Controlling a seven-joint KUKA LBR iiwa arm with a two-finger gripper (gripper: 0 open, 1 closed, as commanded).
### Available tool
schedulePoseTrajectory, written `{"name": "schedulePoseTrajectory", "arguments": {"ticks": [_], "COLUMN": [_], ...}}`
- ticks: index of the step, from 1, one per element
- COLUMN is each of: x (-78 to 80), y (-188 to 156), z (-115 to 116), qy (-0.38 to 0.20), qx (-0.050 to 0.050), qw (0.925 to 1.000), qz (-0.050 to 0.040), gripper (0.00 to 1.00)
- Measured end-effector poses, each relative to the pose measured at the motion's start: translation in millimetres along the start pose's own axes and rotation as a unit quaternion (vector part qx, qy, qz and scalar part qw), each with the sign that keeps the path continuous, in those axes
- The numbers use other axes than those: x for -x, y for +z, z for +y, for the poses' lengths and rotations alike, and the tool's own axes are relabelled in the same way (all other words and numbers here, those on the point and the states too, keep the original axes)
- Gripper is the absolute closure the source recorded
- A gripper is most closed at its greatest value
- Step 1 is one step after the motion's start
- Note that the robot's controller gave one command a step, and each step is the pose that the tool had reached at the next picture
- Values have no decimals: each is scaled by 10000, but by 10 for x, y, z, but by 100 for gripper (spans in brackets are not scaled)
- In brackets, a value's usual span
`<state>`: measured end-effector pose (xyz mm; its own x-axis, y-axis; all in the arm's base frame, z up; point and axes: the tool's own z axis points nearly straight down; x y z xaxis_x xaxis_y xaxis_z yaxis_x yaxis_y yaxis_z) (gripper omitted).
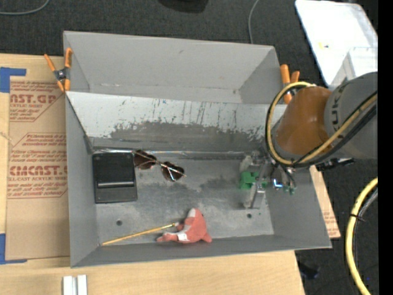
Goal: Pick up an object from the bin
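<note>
The arm [353,112] runs off the right edge; its orange cover [304,128] hides part of the bin [184,60] (the green bit [247,180] by the gripper [255,198] is too small to identify).

A black box [114,176] lies at left, sunglasses [173,172] just beside it, and a pink toy [195,229] touches a thin stick [138,235] near the front.
</note>
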<state>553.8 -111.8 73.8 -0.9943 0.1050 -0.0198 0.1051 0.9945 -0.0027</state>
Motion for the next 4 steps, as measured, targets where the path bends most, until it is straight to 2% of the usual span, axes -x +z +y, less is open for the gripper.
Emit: {"name": "schedulePoseTrajectory", "arguments": {"ticks": [1,2,3,4], "x": [-91,187,187,131], "y": [41,30,30,-572], "z": [-261,-218,-218,-269], "qy": [638,35,33,-26], "qx": [10,21,20,20], "qw": [9980,10000,10000,10000], "qz": [42,11,11,35], "gripper": [0,100,100,100]}}
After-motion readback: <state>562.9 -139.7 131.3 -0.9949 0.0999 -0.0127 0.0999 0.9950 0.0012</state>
